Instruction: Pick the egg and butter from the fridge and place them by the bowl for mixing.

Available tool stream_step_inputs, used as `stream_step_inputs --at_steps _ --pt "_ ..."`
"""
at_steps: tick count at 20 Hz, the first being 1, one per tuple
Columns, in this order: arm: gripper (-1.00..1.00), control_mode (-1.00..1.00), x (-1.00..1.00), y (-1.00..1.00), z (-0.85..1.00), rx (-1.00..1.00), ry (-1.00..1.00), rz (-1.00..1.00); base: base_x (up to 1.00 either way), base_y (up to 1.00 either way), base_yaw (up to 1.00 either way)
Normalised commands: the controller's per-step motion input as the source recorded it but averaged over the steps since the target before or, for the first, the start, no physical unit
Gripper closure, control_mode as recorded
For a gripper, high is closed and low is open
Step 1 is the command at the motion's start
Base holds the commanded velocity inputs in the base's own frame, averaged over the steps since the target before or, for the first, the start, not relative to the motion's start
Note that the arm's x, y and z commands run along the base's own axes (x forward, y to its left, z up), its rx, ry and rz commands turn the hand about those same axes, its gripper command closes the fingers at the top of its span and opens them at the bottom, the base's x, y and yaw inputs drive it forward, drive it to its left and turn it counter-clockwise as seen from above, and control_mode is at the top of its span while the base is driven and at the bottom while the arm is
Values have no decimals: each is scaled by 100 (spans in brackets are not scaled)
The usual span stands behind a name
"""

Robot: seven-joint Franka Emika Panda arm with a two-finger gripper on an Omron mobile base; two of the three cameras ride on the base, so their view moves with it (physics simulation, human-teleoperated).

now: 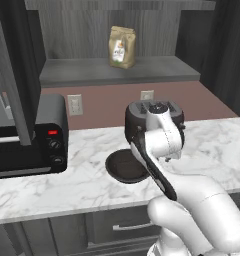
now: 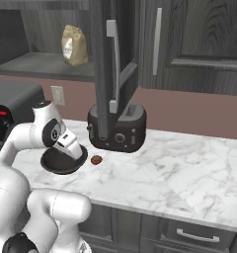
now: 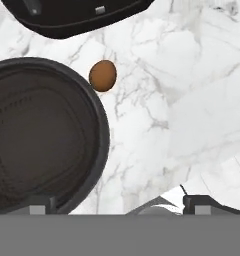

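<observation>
Gripper (image 3: 117, 202) low in frame, fingertips wide apart, released, nothing between them. Bowl (image 3: 42, 135) filling left half of hand view; egg (image 3: 102, 75) just beyond its rim, upper centre, resting on marble counter (image 3: 192, 100). Toaster (image 2: 117, 129) farther back, top edge. Egg looks placed; butter next, likely. Best lifted straight up and clear, avoiding bowl rim and egg, before swinging away. Paper bag (image 1: 122, 47) on far shelf.

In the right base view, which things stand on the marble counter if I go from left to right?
The bowl → the egg → the toaster.
</observation>
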Motion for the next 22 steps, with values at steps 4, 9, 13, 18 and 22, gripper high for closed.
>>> stream_step_inputs --at_steps 4,9,13,18,22 --pt "-100 -100 -47 17 34 0 -4 40 0 0 0" --pt "-100 -100 -37 2 35 3 0 38 0 0 0" --pt "-100 -100 -25 3 39 7 0 29 0 0 0" --pt "-100 -100 -29 0 34 11 0 14 0 0 0" --pt "-100 -100 -33 9 26 4 0 0 0 0 0"
